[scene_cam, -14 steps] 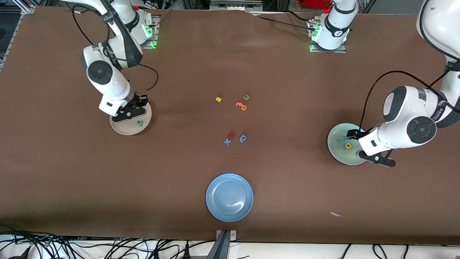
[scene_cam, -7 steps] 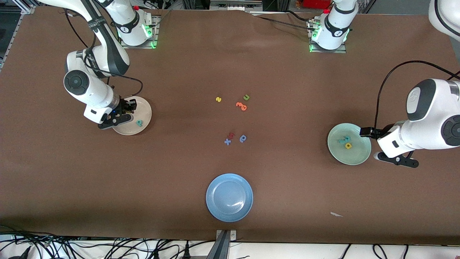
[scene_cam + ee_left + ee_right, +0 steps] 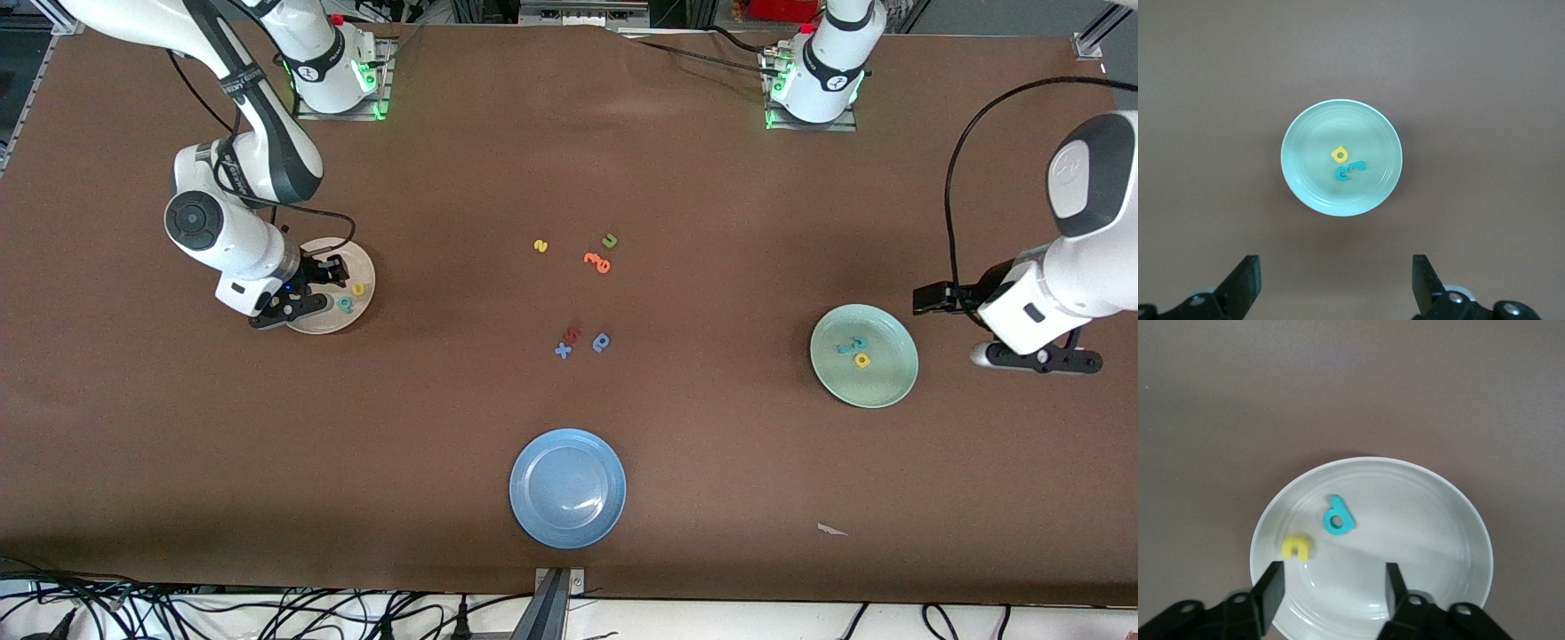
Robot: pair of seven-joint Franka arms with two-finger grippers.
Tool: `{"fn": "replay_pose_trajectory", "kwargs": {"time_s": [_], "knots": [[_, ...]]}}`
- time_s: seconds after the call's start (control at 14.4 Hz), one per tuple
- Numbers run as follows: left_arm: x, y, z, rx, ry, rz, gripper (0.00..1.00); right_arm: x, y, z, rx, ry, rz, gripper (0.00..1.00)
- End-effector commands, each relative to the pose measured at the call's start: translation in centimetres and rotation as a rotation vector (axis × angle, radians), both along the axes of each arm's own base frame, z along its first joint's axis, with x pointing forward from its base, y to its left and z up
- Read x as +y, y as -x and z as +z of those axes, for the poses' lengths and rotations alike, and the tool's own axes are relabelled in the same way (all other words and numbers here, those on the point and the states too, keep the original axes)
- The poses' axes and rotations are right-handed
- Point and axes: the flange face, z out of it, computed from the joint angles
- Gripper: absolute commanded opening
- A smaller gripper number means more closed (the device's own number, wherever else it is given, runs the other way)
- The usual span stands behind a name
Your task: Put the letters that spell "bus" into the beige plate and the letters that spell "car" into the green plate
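The beige plate [image 3: 324, 318] [image 3: 1418, 520] holds the teal "b" [image 3: 345, 304] [image 3: 1337, 516] and the yellow "u" [image 3: 358, 289] [image 3: 1297, 547]. My right gripper [image 3: 336, 269] [image 3: 1331, 587] hangs open just over this plate, with nothing between its fingers. The yellow "s" [image 3: 540, 245] lies on the table near the middle. In the green plate [image 3: 876, 387] [image 3: 1315, 140] lie the teal "c" [image 3: 1341, 175], teal "r" [image 3: 1357, 166] and yellow "a" [image 3: 861, 360] [image 3: 1339, 154]. My left gripper [image 3: 921, 298] [image 3: 1336, 280] is open and empty, beside the green plate toward the left arm's end.
A green "u" [image 3: 609, 240] and orange letters [image 3: 597, 262] lie beside the yellow "s". Nearer the front camera lie a red letter [image 3: 573, 334], a blue "x" [image 3: 563, 350] and a darker blue looped letter [image 3: 602, 342]. A blue plate [image 3: 567, 487] sits near the front edge.
My right gripper opened over the beige plate and the yellow "u" now lies in it. My left arm drew back from over the green plate toward its end of the table.
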Motion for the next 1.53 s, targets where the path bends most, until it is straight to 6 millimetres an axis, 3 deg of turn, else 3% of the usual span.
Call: {"fn": "replay_pose_trajectory", "kwargs": {"time_s": [0.0,0.07,0.14,0.42,0.55,0.69,0.9,1.18,1.46], "knots": [[0.2,3.5,4.9,-0.031,0.021,0.023,1.0,0.0,-0.4,1.2,-0.016,-0.018,-0.041,1.0],[0.2,4.1,6.1,-0.043,0.022,0.021,1.0,0.5,-0.4,1.6,-0.016,-0.024,-0.076,1.0],[0.3,4.5,7.0,-0.06,0.023,0.023,1.0,2.6,-0.4,2.2,-0.021,-0.025,-0.094,1.0],[-0.9,5.1,8.1,-0.091,0.023,0.001,1.0,13.7,1.7,3.2,-0.035,-0.018,-0.278,1.0],[-0.5,5.1,8.0,-0.091,0.025,0.004,1.0,19.0,3.1,3.4,-0.051,-0.028,-0.373,1.0],[-0.7,5.1,8.0,-0.089,0.025,0.001,1.0,22.8,4.7,2.6,-0.059,-0.048,-0.429,1.0],[-0.3,5.1,8.7,-0.096,0.025,0.007,1.0,28.6,7.7,-0.3,-0.063,-0.101,-0.516,1.0],[-0.3,5.4,8.8,-0.083,0.026,0.004,1.0,32.7,9.5,-4.3,-0.067,-0.13,-0.589,1.0],[-0.7,5.6,9.1,-0.086,0.027,-0.002,1.0,36.0,10.9,-6.8,-0.103,-0.089,-0.598,1.0]]}}
